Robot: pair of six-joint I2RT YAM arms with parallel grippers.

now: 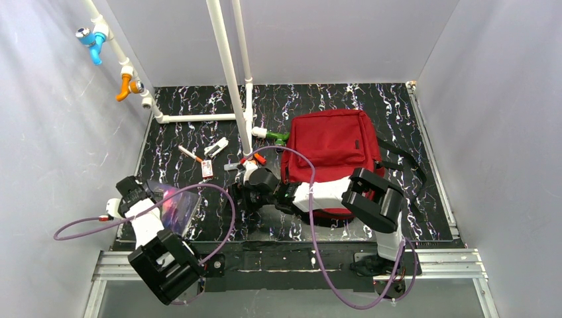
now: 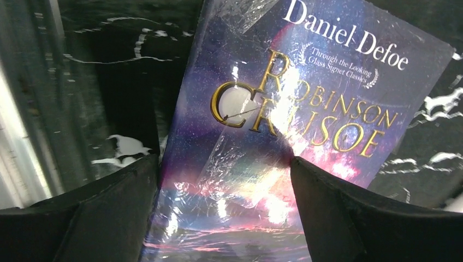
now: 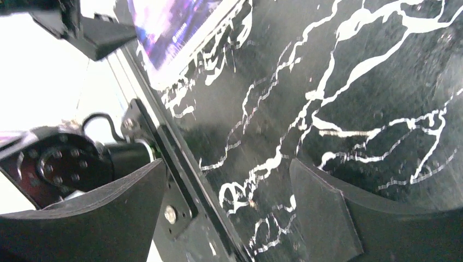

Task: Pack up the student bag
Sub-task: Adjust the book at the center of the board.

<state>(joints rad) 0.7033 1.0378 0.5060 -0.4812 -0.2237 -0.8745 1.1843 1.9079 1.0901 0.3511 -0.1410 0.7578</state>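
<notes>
white walls close in a black tabletop point(image 1: 331, 99) veined with white, and white pipes point(image 1: 228, 73) run across its far left part. the student bag point(image 1: 335, 149), dark red, lies flat on the right half of the tabletop toward the far side, with its near edge hidden behind the right arm and a black strap point(image 1: 405, 159) trailing off to the right. a paperback book point(image 2: 284, 125) titled "robinson crusoe" sits at the near left, well apart from the bag. the left pincer point(image 2: 225, 164) is spread wide with the glossy cover between its 2 fingers; the left finger point(image 2: 109, 213) stands at the book's edge, and i cannot tell whether either finger touches it. the right pincer point(image 3: 228, 164) is also spread, with nothing between its fingers, over bare tabletop beside the near metal rail point(image 3: 174, 180), between the book and the bag. a few pens point(image 1: 190, 154) and a small card point(image 1: 207, 169) lie near the middle, by the upright pipe.
</notes>
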